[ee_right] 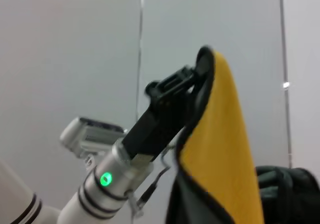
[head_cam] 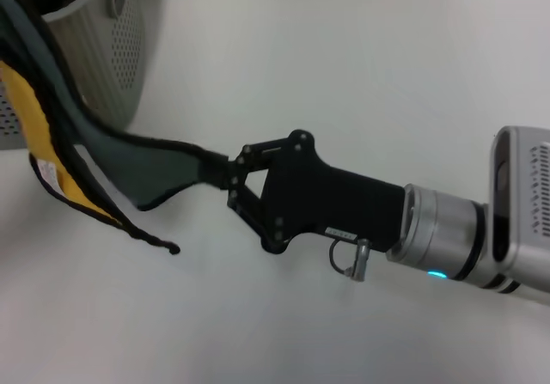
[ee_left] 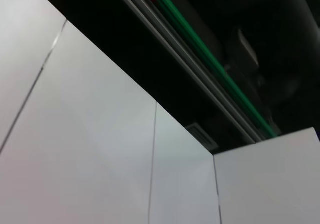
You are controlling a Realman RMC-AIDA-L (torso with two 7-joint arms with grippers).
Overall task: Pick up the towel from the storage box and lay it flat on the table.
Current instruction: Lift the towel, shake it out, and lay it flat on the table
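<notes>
Your right gripper, black and mounted on a silver wrist with a blue light, is reaching in from the right in the head view and pinching one edge of the dark green cloth towel with black stitched edging. Its fingers are closing narrow on the cloth.

The towel is hanging off the white smooth tabletop, stretching up and to the left from that pinch and running out past the upper left corner of the head view. Its yellow reverse side is showing along the left edge, and a thin black corner cord is dangling low, its tip sitting near or on the tabletop; you cannot tell which.

The light grey perforated plastic storage basket is standing at the far left of the table, behind the raised cloth.

In the right wrist view, your left gripper is showing farther off, lifted high and clamping the top edge of the towel, yellow side facing the camera.

The left wrist view is showing only pale panels and a dark gap.
</notes>
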